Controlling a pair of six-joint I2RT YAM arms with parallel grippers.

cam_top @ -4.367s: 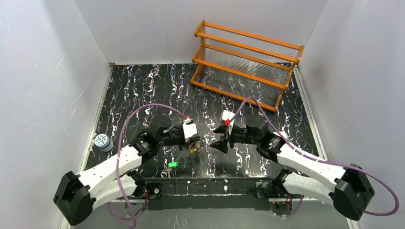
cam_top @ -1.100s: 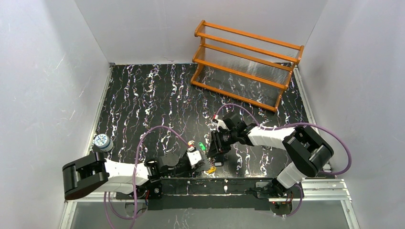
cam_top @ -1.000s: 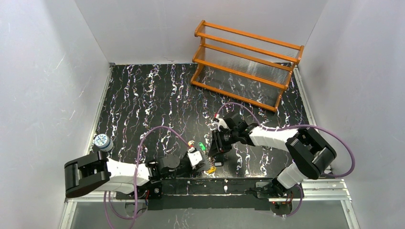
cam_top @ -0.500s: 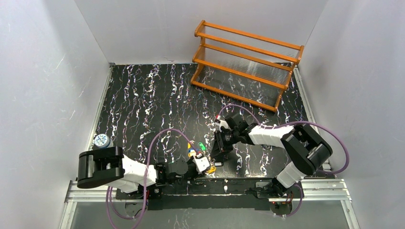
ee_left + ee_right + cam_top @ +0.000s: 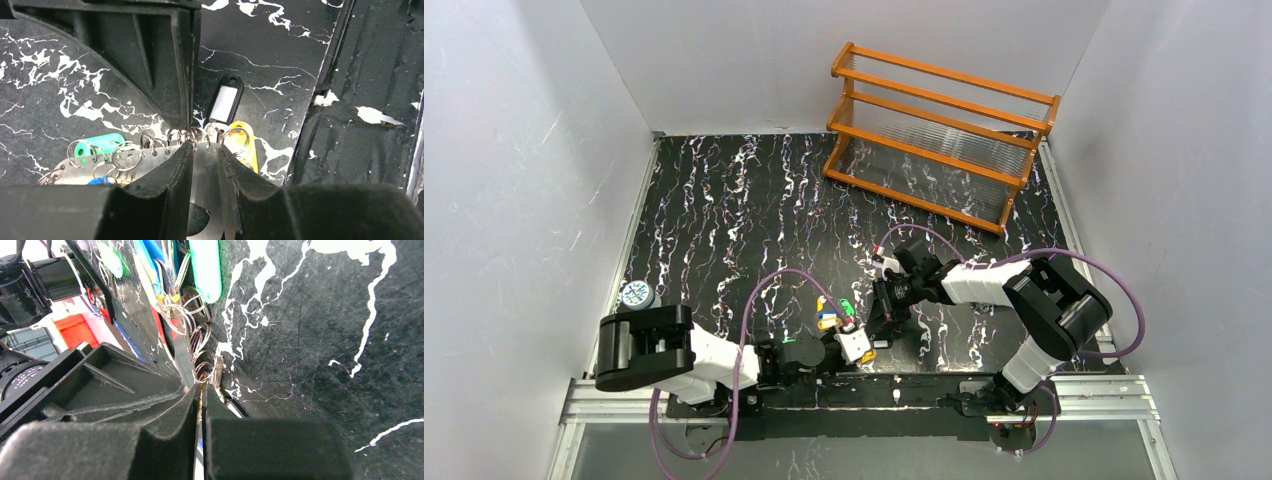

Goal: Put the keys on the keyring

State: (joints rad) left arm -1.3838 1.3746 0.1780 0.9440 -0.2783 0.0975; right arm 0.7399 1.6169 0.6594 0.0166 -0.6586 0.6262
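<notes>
In the left wrist view my left gripper is shut on the keyring, a flat pale silvery strip held on edge. Small wire rings hang along its top edge. The keys dangle from them: green, yellow, dark with a white label, and a bit of blue. My right gripper comes down from above. Its jaws are almost together, pinching a thin wire ring beside the dark key. From above, both grippers meet near the table's front edge.
An orange wooden rack stands at the back right. A small round blue-white can sits at the left edge. The table's front rail runs just in front of the left gripper. Grey walls close in three sides.
The left gripper came down toward the front edge with the keyring, and the yellow and blue keys now show beside it. The right gripper's jaws narrowed as it came down and turned.
</notes>
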